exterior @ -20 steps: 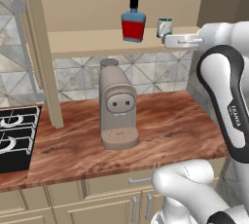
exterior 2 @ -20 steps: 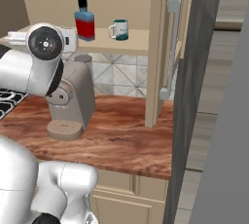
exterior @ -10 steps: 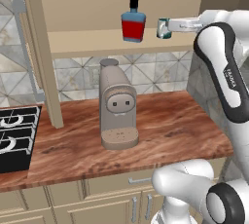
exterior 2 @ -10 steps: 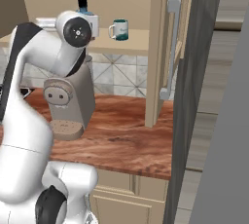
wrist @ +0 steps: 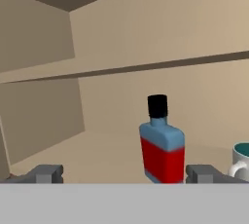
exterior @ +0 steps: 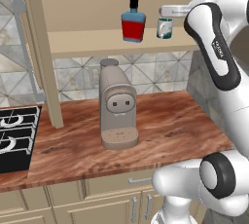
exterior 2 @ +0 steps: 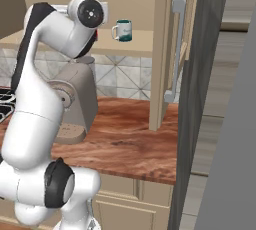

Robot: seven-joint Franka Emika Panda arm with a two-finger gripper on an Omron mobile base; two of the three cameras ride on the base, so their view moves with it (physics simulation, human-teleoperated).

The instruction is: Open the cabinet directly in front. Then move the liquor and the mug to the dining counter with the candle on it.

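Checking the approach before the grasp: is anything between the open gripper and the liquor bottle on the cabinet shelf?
Nothing visible. In the hand view the gripper is open, and the bottle stands upright ahead of it across bare shelf. The mug stands off to one side, apart from the bottle.

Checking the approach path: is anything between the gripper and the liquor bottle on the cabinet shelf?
No. In the hand view, bare shelf runs from the open gripper to the liquor; the mug sits off to one side.
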